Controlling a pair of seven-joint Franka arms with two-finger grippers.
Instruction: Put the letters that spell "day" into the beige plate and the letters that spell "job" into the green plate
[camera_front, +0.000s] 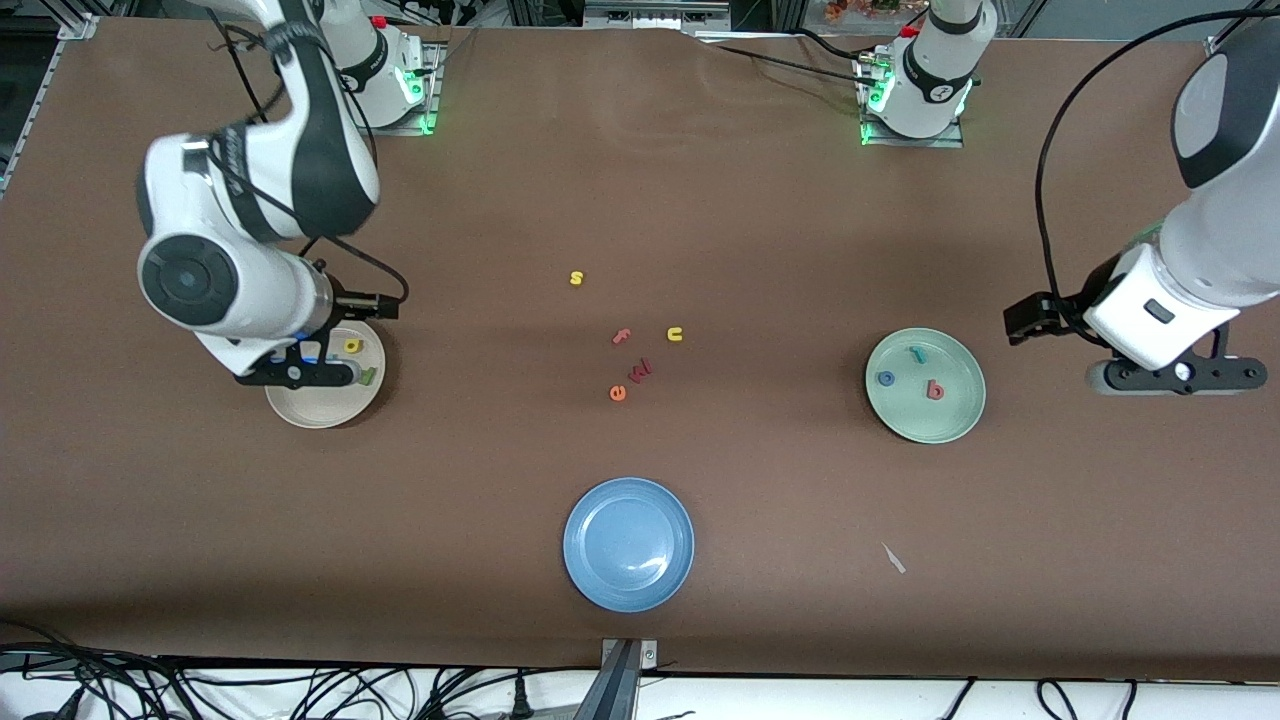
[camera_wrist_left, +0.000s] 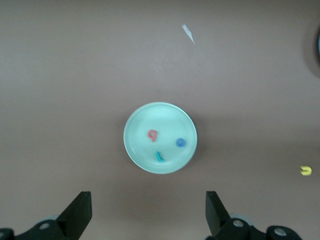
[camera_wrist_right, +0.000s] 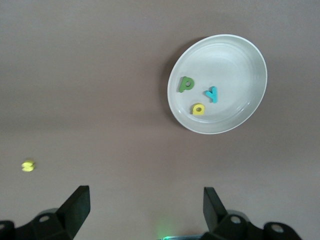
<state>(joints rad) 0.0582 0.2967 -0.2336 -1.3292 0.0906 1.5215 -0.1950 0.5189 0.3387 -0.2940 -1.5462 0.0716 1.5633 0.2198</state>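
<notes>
Where the brown desk (camera_front: 640, 200) runs under the two arm bases, cables trail off its near edge. The beige plate (camera_wrist_right: 250, 100), at the right arm's end, holds the green d (camera_wrist_right: 185, 84), yellow a (camera_wrist_right: 198, 109) and teal y (camera_wrist_right: 212, 93). The green plate (camera_front: 960, 420), at the left arm's end, holds the teal j (camera_wrist_left: 159, 157), blue o (camera_wrist_left: 181, 142) and salmon-red b (camera_wrist_left: 152, 135); the j's stem lies along the plate's floor. The right hand (camera_wrist_right: 145, 210) hangs open over the beige plate, and the left hand (camera_wrist_left: 148, 215) hangs open over bare desk beside the green plate.
</notes>
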